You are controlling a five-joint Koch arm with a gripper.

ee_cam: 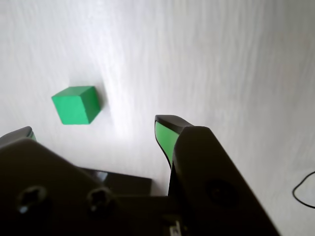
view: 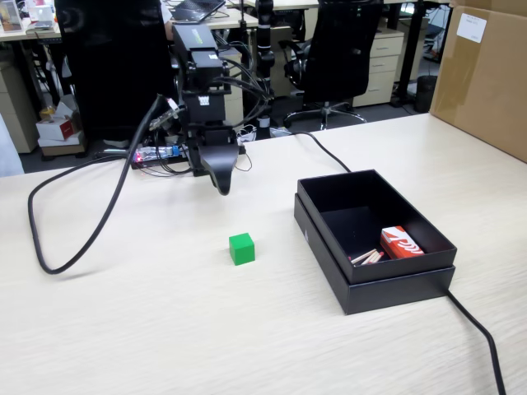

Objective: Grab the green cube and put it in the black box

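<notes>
The green cube (view: 241,248) rests on the pale wooden table, left of the black box (view: 330,247). My gripper (view: 221,183) hangs above the table behind the cube, clear of it. From the wrist camera the green cube (ee_cam: 76,104) lies ahead and to the left of my gripper (ee_cam: 93,127), whose jaws stand wide apart with bare table between them. It is open and holds nothing. One green-lined fingertip (ee_cam: 165,135) shows on the right, the other only at the left edge.
The black box holds a red-and-white packet (view: 401,243) and some small wooden sticks (view: 367,257). A thick black cable (view: 90,222) loops over the table's left part; another cable (view: 482,337) runs off past the box. A brown carton (view: 486,74) stands at the back right.
</notes>
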